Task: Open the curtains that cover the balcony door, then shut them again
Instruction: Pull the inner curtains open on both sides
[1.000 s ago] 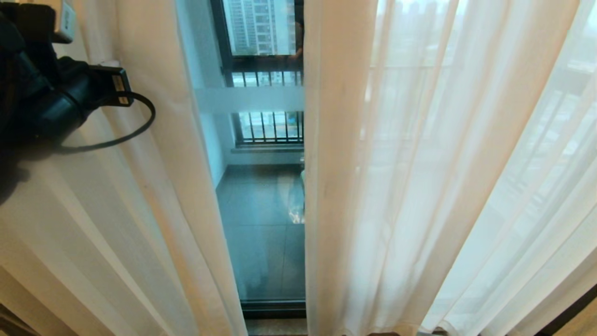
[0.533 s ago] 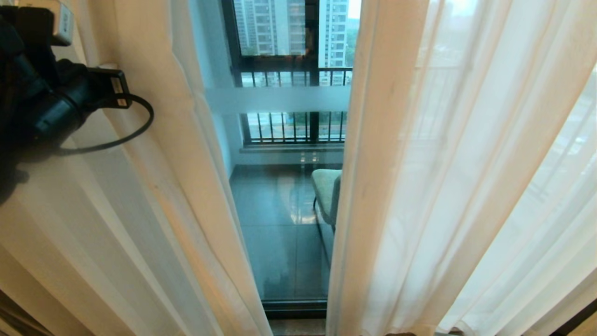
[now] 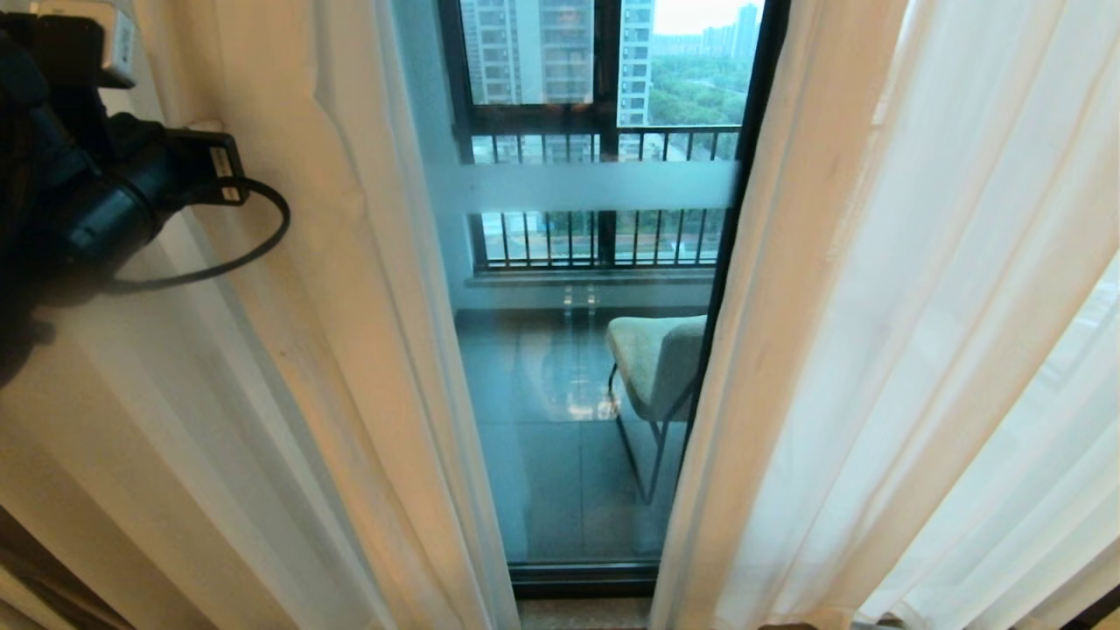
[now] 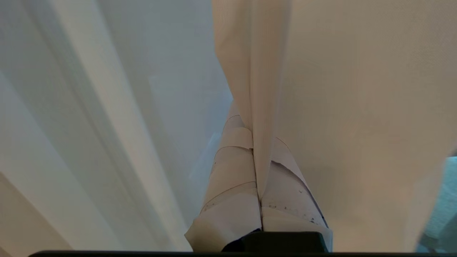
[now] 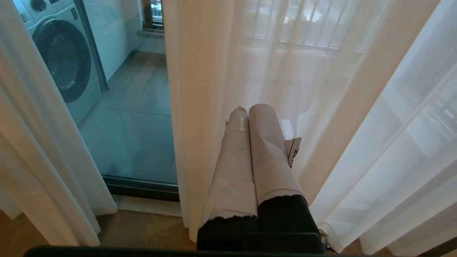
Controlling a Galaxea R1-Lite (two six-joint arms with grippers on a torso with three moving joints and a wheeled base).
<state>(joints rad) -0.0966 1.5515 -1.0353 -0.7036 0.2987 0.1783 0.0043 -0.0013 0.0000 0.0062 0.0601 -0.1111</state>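
balcony chair half hidden behind right sheer curtain

No readable text, brand or number can be made out anywhere. A small dark mark is seen on a tape flap just beside the right gripper's fingers, too small to be read. The washing machine's panel can't be read either.

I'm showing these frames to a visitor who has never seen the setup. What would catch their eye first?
The gap between the sheer white curtains, baring the balcony door glass with its frosted band, and a green-cushioned chair on the balcony behind it. Next, the left gripper, at the head view's left edge, shut on a fold of the left-hand curtain. The right wrist view shows a washing machine outside.
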